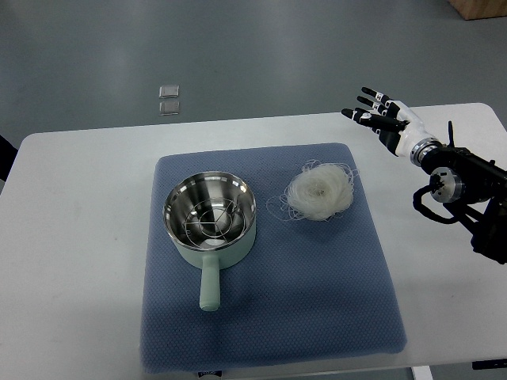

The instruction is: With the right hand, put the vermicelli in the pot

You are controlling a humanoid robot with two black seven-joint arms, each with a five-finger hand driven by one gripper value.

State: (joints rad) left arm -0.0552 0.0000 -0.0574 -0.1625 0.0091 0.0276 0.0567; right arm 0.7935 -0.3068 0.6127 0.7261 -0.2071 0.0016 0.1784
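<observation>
1. Top view: a white table [79, 206] is seen from above, with a blue quilted mat [269, 317] laid across its middle.
2. A pale green pot [210, 222] with a shiny steel interior is set on the left half of the mat, its handle [210, 286] pointed toward the near edge.
3. A wire rack is seen inside the pot.
4. The vermicelli [318, 192], a loose white nest of strands, is found on the mat just right of the pot, apart from it.
5. The right hand [384, 119] is held above the far right part of the table, beyond the mat's corner, well apart from the vermicelli.
6. Its fingers [366, 101] are spread and nothing is grasped.
7. The black right arm [459, 186] is seen entering from the right edge.
8. Two small clear squares [169, 99] are seen on the grey floor beyond the table.
</observation>
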